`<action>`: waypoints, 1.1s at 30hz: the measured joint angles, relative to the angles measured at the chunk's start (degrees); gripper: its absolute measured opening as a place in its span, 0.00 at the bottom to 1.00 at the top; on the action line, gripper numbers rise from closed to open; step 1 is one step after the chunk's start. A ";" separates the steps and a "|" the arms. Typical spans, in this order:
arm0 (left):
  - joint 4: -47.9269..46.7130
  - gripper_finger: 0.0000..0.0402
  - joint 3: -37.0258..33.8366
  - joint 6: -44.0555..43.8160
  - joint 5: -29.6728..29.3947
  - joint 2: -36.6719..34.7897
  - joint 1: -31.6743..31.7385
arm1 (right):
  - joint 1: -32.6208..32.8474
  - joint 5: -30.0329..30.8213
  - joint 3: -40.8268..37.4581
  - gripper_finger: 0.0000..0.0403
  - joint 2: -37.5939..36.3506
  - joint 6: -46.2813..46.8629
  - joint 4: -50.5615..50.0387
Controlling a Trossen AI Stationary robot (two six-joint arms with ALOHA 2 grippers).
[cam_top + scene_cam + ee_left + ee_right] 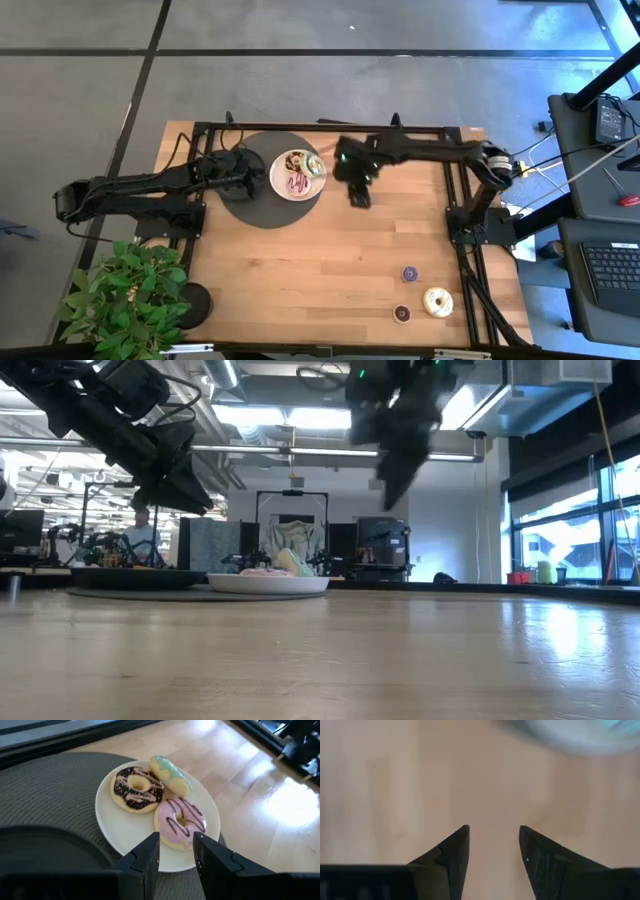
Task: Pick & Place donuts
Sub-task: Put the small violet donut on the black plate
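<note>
- High view: the white plate (283, 186) lies on a dark round mat (255, 200) near the far edge of the wooden surface (300, 260). Three donuts lie on the plate: a chocolate donut (296, 161), a green donut (315, 166) and a pink donut (298, 182). Three more lie well apart from the plate at the near right corner: a small purple donut (410, 273), a small brown donut (402, 313) and a cream-yellow donut (437, 301). The left tool (250, 168) hangs over the mat just beside the plate. The right tool (357, 192) hangs above bare wood to the right of the plate. A green plant (125, 300) stands at the near left corner.
- Low view: the plate (268, 584) rests on the mat (140, 593), with donuts showing above its rim. Both arms hang above the surface, touching nothing. A person (140, 532) stands in the room behind.
- Left wrist view: the left tool (176, 851) has its fingers slightly spread and empty, high over the mat, short of the pink donut (181, 822); the chocolate donut (138, 788) and green donut (171, 774) lie beyond, all three touching.
- Right wrist view: the right tool (494, 845) has its fingers spread, empty, over bare wood; a blurred white plate edge (570, 735) shows ahead.
</note>
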 joint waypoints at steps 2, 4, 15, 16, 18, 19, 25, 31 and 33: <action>-0.20 0.28 -0.03 0.00 0.00 0.00 -0.04 | 3.57 0.33 -0.01 0.43 -1.33 5.20 -4.29; -0.21 0.28 -0.03 0.02 -0.07 0.00 -0.34 | 7.23 0.45 -0.01 0.43 -2.02 11.18 -7.36; -0.17 0.28 -0.03 0.13 0.57 0.00 -1.96 | 23.67 3.97 -6.20 0.41 -2.12 25.47 -13.68; -0.19 0.28 -0.03 0.61 0.47 0.00 -2.18 | 24.69 4.27 -7.27 0.40 -2.12 26.12 -13.79; -0.20 0.28 -0.03 1.58 0.21 0.00 -2.50 | 26.63 4.59 -9.43 0.39 -2.10 28.35 -13.89; -0.21 0.28 -0.03 1.98 0.17 0.00 -2.61 | 27.56 4.81 -10.44 0.38 -2.11 29.38 -14.00; -0.21 0.28 -0.03 3.10 0.13 0.00 -2.69 | 33.24 1.51 -14.76 0.34 -2.10 35.30 -14.19; -0.23 0.28 -0.03 3.58 0.11 0.00 -2.69 | 39.94 1.38 -17.72 0.32 -2.10 36.28 -12.18; -0.23 0.28 -0.03 3.52 0.11 0.00 -2.69 | 41.38 1.44 -19.44 0.32 -2.10 37.10 -11.06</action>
